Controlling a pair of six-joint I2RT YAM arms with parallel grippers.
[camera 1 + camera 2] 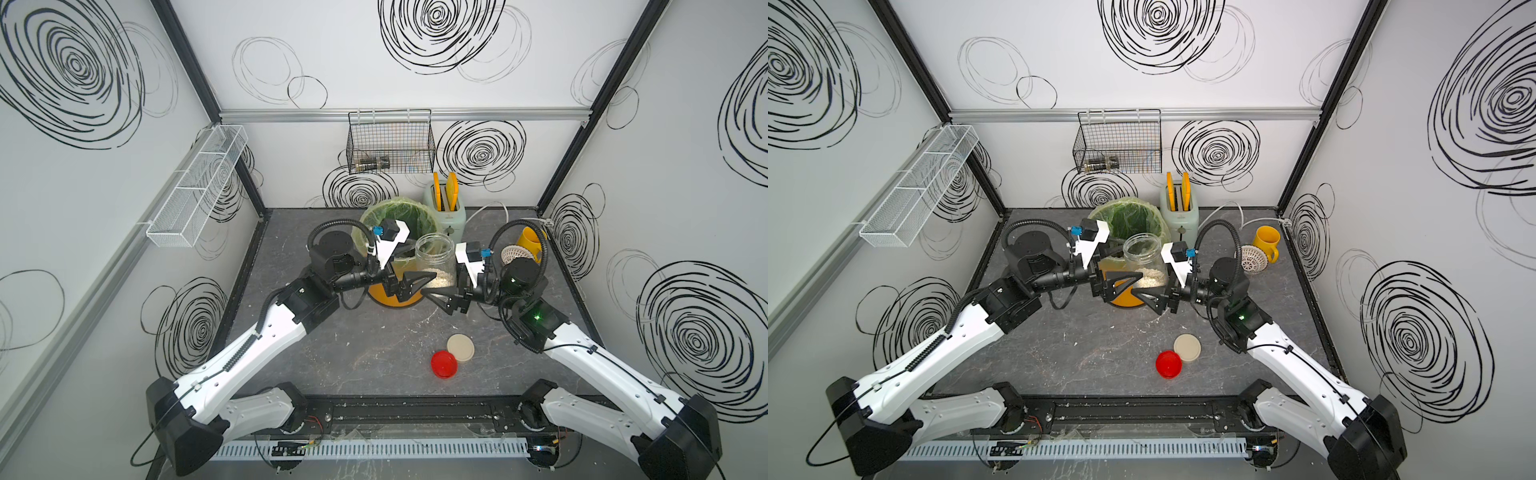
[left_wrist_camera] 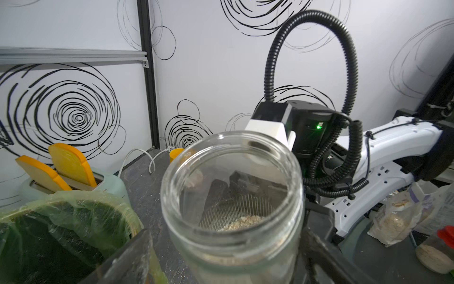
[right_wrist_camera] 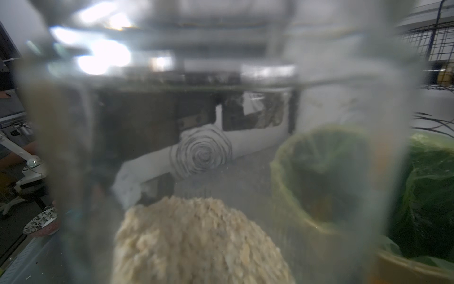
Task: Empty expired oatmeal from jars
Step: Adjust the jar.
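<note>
Grasping the open clear jar [image 1: 434, 253] low on its wall, the right gripper [image 1: 436, 289] comes in from the right and holds it mouth-up over the middle of the worktop [image 1: 353, 353]. The jar is just right of the orange bucket [image 1: 380, 297] with its green liner [image 1: 386, 210]. The left gripper [image 1: 415, 274] reaches in from the left with its jaws spread wide around the same jar. In the left wrist view one finger [image 2: 132, 255] stands off the glass with a gap, so this gripper is released, not clamped. The oatmeal [image 1: 440, 279] lies as a pale beige heap in the bottom of the jar, filling only its lower part. The right wrist view, pressed close to the glass, shows it through the blurred wall with the lined bucket beyond. The jar's base is held well clear of the worktop. Nearer, right of centre, a cream lid [image 1: 460, 348] lies flat, and a red lid [image 1: 444, 364] sits touching or just beside its near-left edge — from above I cannot tell whether a jar stands under the red one. At the far edge stands a pale green toaster [image 1: 446, 212], with a yellow mug [image 1: 530, 243] at far right.
</note>
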